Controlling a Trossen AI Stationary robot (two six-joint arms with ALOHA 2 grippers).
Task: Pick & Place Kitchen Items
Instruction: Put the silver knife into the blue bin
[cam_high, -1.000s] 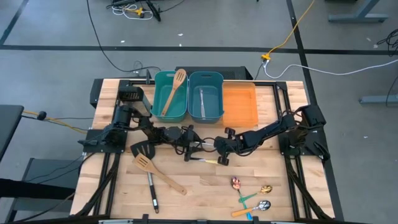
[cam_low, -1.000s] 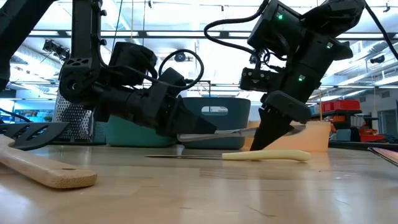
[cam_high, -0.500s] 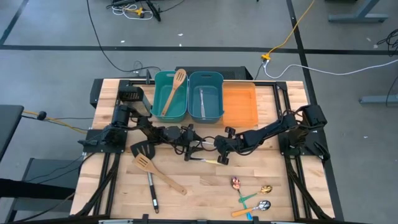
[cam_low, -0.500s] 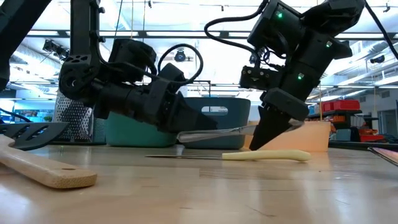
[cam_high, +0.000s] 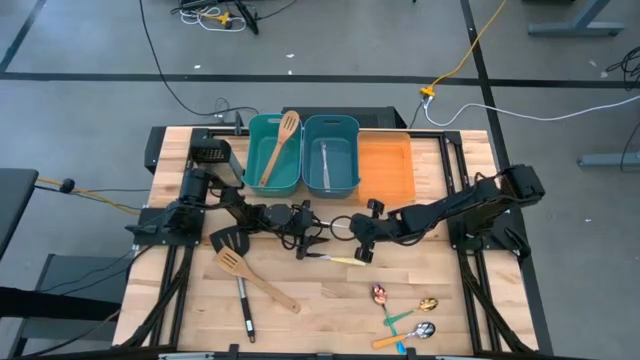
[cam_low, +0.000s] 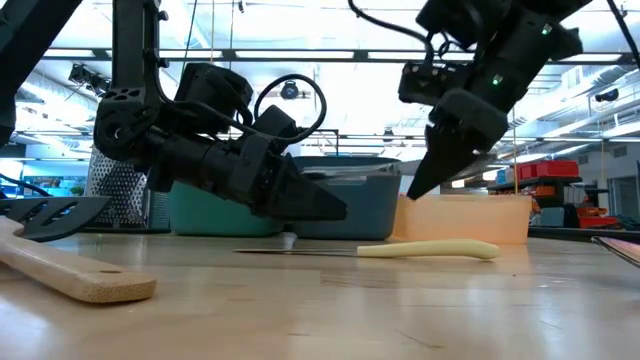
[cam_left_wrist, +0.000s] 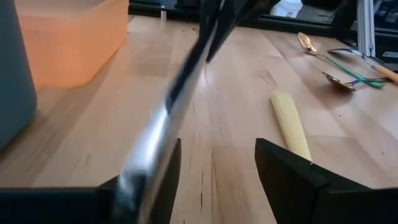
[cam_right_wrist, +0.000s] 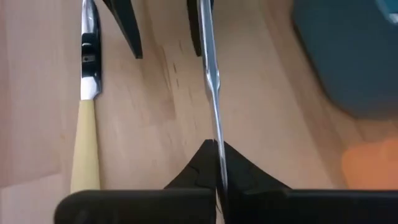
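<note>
A silver table knife (cam_right_wrist: 211, 74) spans the gap between my two grippers above the table's middle. My right gripper (cam_right_wrist: 216, 155) is shut on it and stands raised in the low view (cam_low: 428, 185). My left gripper (cam_left_wrist: 217, 168) is open, low over the table (cam_high: 315, 243), and the knife's blurred far end (cam_left_wrist: 168, 106) passes one of its fingers. A yellow-handled knife (cam_high: 335, 259) lies flat on the wood beneath them (cam_low: 430, 250). My right gripper pinches the silver knife near one end (cam_right_wrist: 216, 134) between its two fingers. The knife runs straight on from the fingers toward the left gripper and is lifted clear of the table. My left gripper: I cannot tell whether its finger (cam_left_wrist: 158, 180) touches the knife.
At the far edge stand a teal bin (cam_high: 262, 180) with a wooden spatula, a blue bin (cam_high: 350, 150) with a knife, an orange bin (cam_high: 385, 168) and a black mesh box (cam_high: 210, 153). Near left lie a black turner (cam_high: 242, 300) and a wooden spatula (cam_high: 258, 282); near right, spoons (cam_high: 405, 312).
My right gripper has risen, still shut on the silver knife. The knife, which lay level between both grippers, has come up with it. The left arm has kept its place.
</note>
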